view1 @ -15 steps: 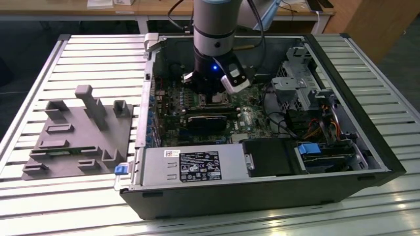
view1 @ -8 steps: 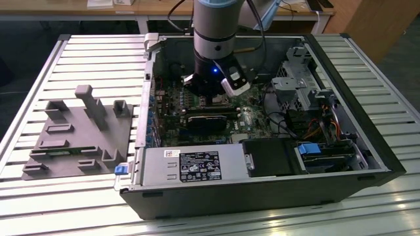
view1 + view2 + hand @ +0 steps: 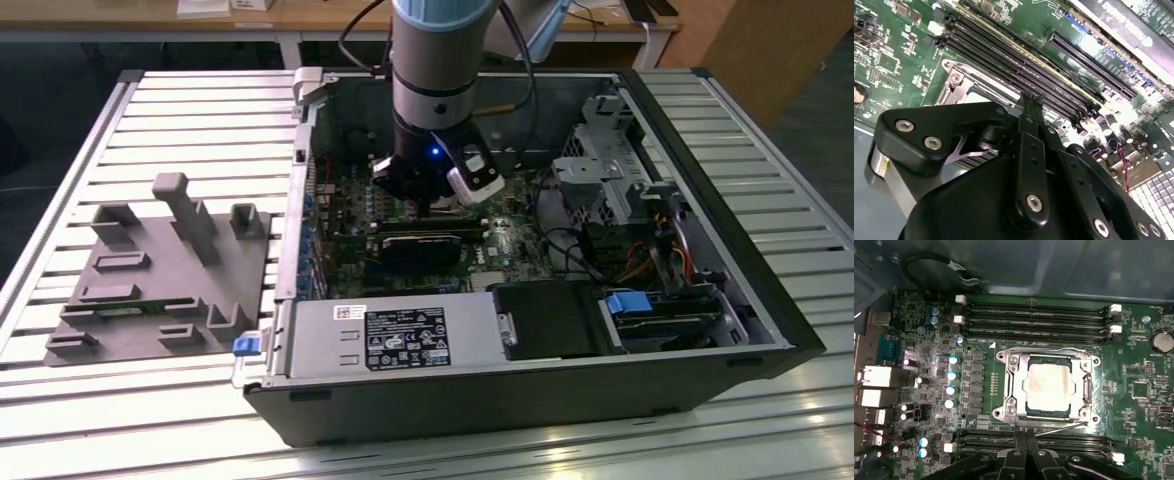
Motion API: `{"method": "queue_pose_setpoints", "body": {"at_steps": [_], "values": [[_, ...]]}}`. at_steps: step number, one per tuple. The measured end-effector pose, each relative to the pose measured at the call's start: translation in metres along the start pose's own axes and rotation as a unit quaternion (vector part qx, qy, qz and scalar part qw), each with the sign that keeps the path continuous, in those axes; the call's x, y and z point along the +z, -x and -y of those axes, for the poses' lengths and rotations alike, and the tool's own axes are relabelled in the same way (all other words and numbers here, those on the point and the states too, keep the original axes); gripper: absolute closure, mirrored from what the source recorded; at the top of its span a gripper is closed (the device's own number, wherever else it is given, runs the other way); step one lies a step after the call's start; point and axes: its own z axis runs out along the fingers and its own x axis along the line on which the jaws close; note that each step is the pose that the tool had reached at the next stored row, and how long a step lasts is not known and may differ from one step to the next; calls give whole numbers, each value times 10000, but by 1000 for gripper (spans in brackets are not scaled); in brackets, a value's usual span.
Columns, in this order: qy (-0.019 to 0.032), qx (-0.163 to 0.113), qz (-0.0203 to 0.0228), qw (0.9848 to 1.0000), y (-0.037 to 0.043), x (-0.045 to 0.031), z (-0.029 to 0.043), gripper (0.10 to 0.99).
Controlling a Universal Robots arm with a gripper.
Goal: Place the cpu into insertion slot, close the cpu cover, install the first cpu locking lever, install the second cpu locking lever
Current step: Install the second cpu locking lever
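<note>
An open computer case (image 3: 534,330) is shown lying on a slatted table (image 3: 174,130), with the arm lowered into it over the green motherboard (image 3: 929,330). A grey fixture block (image 3: 160,280) is seen well apart, towards the exterior view's left. In the first wrist view the insertion slot (image 3: 1004,385) is seen between two banks of long black memory slots (image 3: 1034,320). The cpu (image 3: 1049,386) is seated inside it, its pale face framed by the cpu cover (image 3: 1085,387), which appears folded down flat. A thin locking lever (image 3: 1066,427) is seen running along the socket edge nearest the gripper (image 3: 1026,450), seemingly not yet latched. The fingers (image 3: 1030,150) are brought together, with nothing clamped between them, and their tips are held just beside that edge. For the lever step to be done well, the closed tips would have to be set squarely on the wire, so that pressure is kept off the cover and chip.
</note>
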Motion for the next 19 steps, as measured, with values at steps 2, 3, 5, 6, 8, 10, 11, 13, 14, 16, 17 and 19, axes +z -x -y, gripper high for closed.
{"method": "queue_pose_setpoints", "body": {"at_steps": [2, 3, 5, 6, 8, 10, 11, 13, 14, 16, 17, 19], "values": [[14, 0, 0, 10000, -19, 19, 3, 980], [26, 0, 0, 10000, -28, 28, 4, 980], [55, 0, 0, 10000, -36, 48, 6, 980], [75, 0, 1, 10000, -36, 61, 8, 980], [105, 1, 2, 9999, -37, 85, 11, 980], [124, 1, 2, 9999, -37, 101, 15, 980], [129, 1, 2, 9999, -37, 108, 19, 980], [150, 1, 2, 9999, -42, 117, 36, 980], [172, 2, 2, 9999, -45, 120, 45, 980], [219, 2, 3, 9998, -49, 131, 56, 980], [256, 3, 4, 9997, -51, 137, 61, 980], [334, 4, 6, 9994, -62, 144, 72, 980]]}}
